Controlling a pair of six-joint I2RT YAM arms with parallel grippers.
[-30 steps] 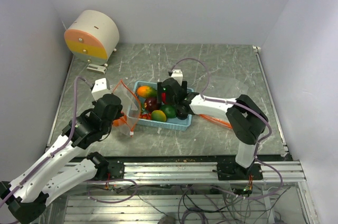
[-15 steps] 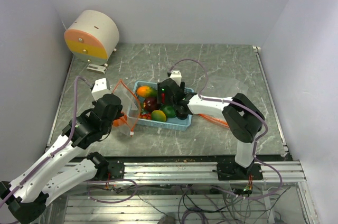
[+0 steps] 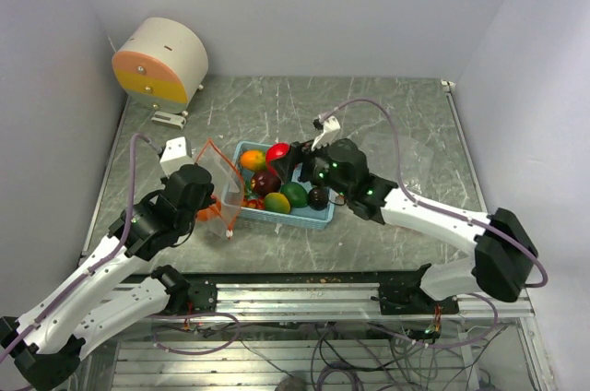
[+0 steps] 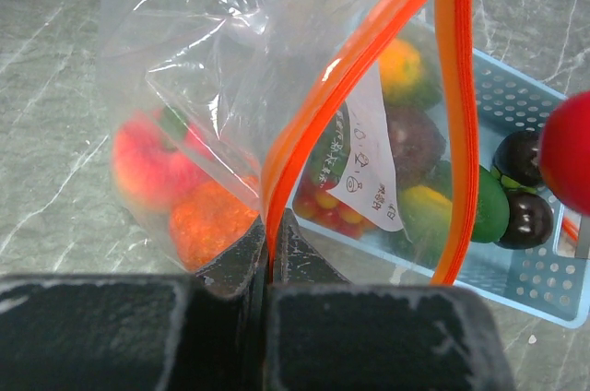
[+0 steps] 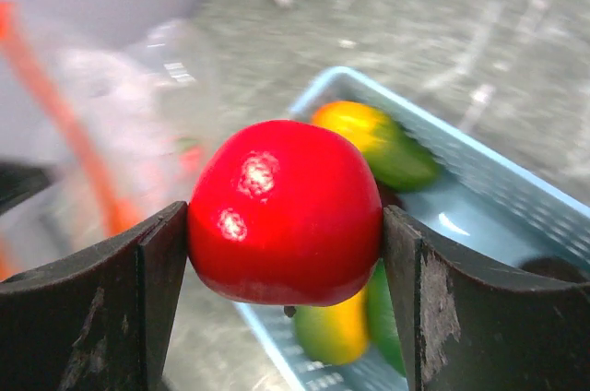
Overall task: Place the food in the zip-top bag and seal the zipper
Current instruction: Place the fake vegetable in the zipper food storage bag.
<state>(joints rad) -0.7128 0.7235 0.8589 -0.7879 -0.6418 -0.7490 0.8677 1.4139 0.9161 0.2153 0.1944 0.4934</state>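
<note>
Right wrist view: your right gripper squeezes a shiny red toy apple just above the light blue plastic basket.
Your left gripper pinches the rim of the clear orange-zip plastic bag.

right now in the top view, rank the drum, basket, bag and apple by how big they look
1. drum and basket: about alike, so not ranked against each other
2. bag
3. apple

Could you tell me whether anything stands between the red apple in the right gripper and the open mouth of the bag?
Nothing visible does: the red apple hangs above the basket, and the left gripper holds the bag mouth open beside it.
</note>
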